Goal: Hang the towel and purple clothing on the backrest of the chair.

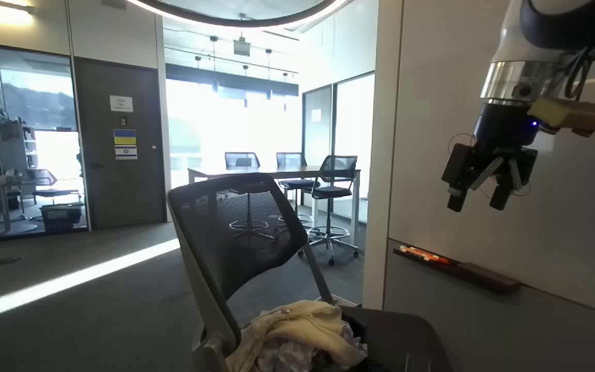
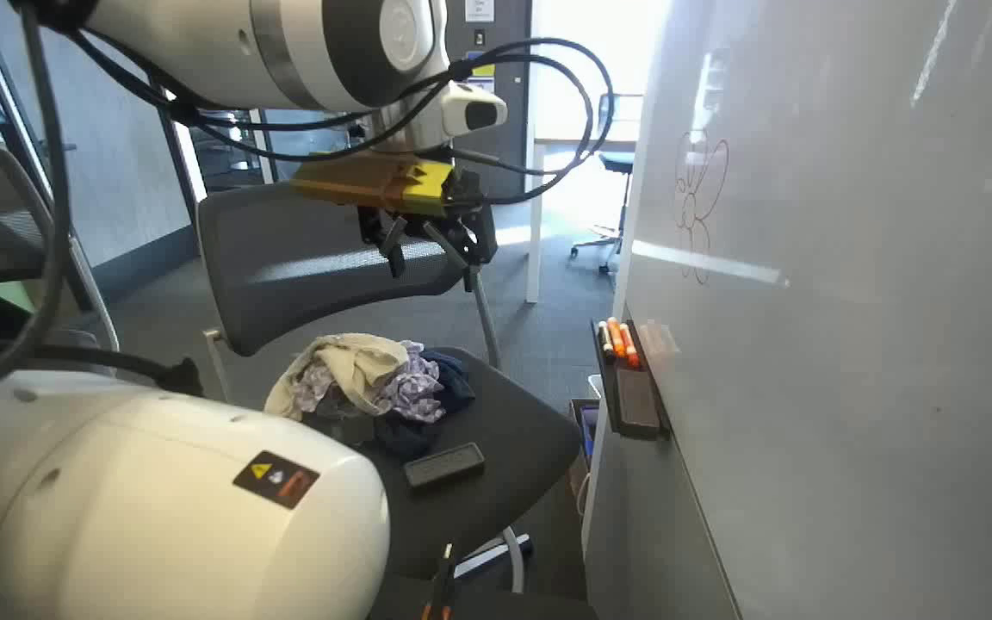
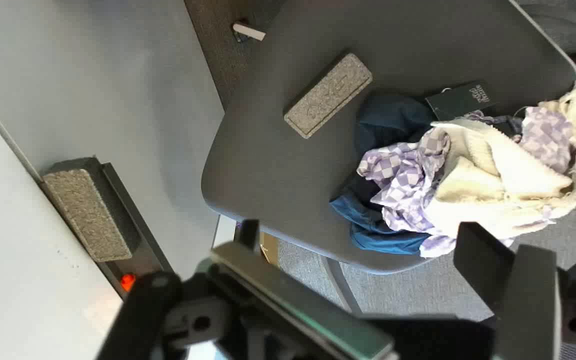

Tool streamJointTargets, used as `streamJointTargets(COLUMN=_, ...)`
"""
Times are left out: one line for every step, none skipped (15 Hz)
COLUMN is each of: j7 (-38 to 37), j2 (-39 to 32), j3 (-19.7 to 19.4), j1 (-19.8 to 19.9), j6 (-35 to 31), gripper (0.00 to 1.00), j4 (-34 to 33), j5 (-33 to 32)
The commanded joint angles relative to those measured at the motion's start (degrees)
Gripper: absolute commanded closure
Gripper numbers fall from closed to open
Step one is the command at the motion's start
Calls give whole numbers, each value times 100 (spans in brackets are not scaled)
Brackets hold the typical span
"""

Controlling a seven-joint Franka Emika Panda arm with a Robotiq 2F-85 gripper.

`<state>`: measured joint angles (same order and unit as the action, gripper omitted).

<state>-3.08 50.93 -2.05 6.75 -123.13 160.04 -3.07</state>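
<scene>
"How's the arm (image 2: 195, 52) standing?"

"Raised in both exterior views, its end turned downward, well above the chair seat (image 3: 268, 165). In an exterior view it covers part of the backrest (image 2: 263, 258)."

"And the jaws?"

"Spread, a plain gap between them."

"Where's the towel (image 3: 493, 170)?"

"Heaped on that seat near the backrest, lying partly over the checked purple clothing (image 3: 408, 175), with dark blue fabric (image 3: 390, 117) partly underneath."

In an exterior view the bottom edge crops the towel (image 1: 302, 321), which partly hides the purple clothing (image 1: 284, 355).
</scene>
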Motion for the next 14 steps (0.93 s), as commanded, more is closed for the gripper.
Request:
streamJointTargets(j7=-3, j2=-1, j3=-6, j1=-6, j6=20, gripper=0, j4=-22, j5=-5)
streamJointTargets(j7=-3, j2=-1, j3=-6, j1=-6, j6=20, gripper=0, j4=-26, j5=-5)
streamJointTargets(j7=-3, j2=-1, j3=-6, j1=-6, j6=20, gripper=0, j4=-27, j5=-5)
streamJointTargets(j7=-2, j2=-1, j3=-6, j1=-6, j6=20, gripper=0, j4=-27, j5=-5)
streamJointTargets(j7=34, j2=-16, j3=-2, j1=-59, j6=-24, gripper=0, j4=-27, j5=15)
streamJointTargets(j7=45, j2=-70, j3=39, j1=-169, j6=-235, gripper=0, j4=-21, j5=72)
streamJointTargets(j7=18, j2=-174, j3=133, j1=-246, j6=-443, gripper=0, j4=-23, j5=68)
streamJointTargets(j7=16, j2=-317, j3=201, j1=-403, j6=-701, gripper=0, j4=-26, j5=138)
streamJointTargets(j7=2, j2=-436, j3=241, j1=-531, j6=-903, gripper=0, j4=-27, j5=218)
streamJointTargets(j7=-25, j2=-658, j3=325, j1=-701, j6=-1197, gripper=0, j4=-27, j5=308)
streamJointTargets(j7=-26, j2=-827, j3=395, j1=-827, j6=-1445, gripper=0, j4=-26, j5=373)
streamJointTargets(j7=-6, j2=-1085, j3=514, j1=-945, j6=-1743, gripper=0, j4=-25, j5=362)
streamJointTargets(j7=53, j2=-1334, j3=595, j1=-1075, j6=-2042, gripper=0, j4=-24, j5=342)
streamJointTargets(j7=16, j2=-1619, j3=724, j1=-1128, j6=-2292, gripper=0, j4=-24, j5=263)
